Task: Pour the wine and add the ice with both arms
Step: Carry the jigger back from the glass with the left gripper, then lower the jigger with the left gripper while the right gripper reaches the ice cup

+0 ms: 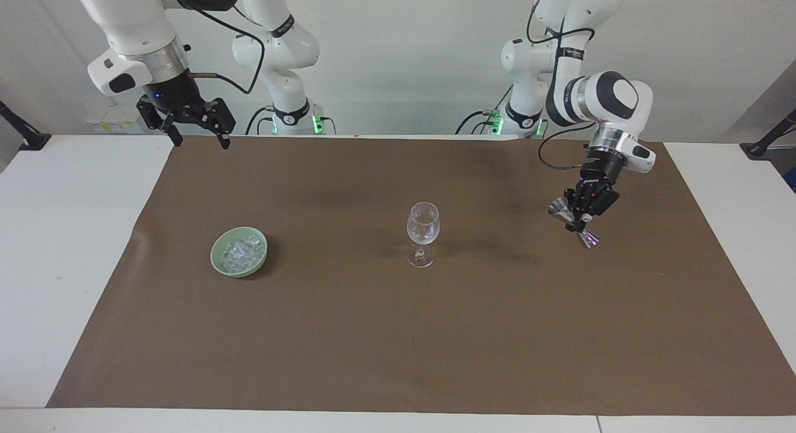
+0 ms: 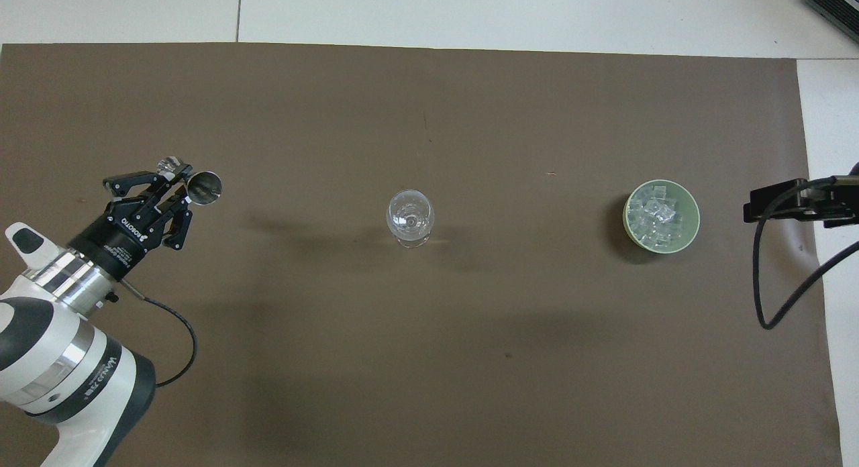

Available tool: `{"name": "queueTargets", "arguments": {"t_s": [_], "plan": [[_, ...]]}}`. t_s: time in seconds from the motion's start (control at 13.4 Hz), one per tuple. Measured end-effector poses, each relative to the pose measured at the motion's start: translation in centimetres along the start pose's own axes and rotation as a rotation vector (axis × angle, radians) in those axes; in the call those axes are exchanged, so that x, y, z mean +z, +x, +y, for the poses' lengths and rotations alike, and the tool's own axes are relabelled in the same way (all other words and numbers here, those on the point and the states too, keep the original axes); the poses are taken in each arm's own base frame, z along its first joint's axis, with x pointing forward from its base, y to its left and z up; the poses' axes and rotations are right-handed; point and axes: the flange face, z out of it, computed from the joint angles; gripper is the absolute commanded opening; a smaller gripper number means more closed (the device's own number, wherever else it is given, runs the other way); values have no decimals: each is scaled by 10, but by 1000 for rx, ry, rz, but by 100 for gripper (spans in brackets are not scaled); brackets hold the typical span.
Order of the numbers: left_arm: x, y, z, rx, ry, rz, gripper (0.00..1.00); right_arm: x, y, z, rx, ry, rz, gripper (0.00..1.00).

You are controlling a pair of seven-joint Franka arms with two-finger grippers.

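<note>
Gripping steel hourglass jigger (image 1: 576, 224) – left hand (image 1: 583, 216); right hand (image 1: 198, 136) spread.

1 camera sits high across the desk (image 1: 74, 246) and faces the robots, taking in both arm bases and the whole brown mat (image 1: 398, 346). The other looks steeply down from above the robots' end. Both share the mat, wine glass (image 1: 423, 234) and green bowl (image 2: 691, 220), half a turn apart

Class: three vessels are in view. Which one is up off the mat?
The metal measuring cup, gripped tilted by the left end effector; the wine glass and bowl stand on the mat.
</note>
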Motion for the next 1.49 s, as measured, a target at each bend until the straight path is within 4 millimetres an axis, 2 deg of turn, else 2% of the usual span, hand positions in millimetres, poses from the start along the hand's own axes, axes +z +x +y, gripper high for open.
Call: {"name": "queueTargets", "arguments": {"t_s": [0.3,0.75,1.04,1.19,1.49], "plan": [[-14,26,-4,-131,-19,2,0,16,3,-3,-33,1,18,100],[-35,68,-5,-324,-43,26,0,76,9,-1,-255,-2,74,100],[-41,87,-7,-456,-57,51,0,103,17,-1,-433,-12,88,100],[-44,104,-10,-504,-65,67,0,125,22,1,-533,-20,91,100],[-45,139,-12,-591,-85,74,0,181,44,6,-678,-45,121,100]]}}
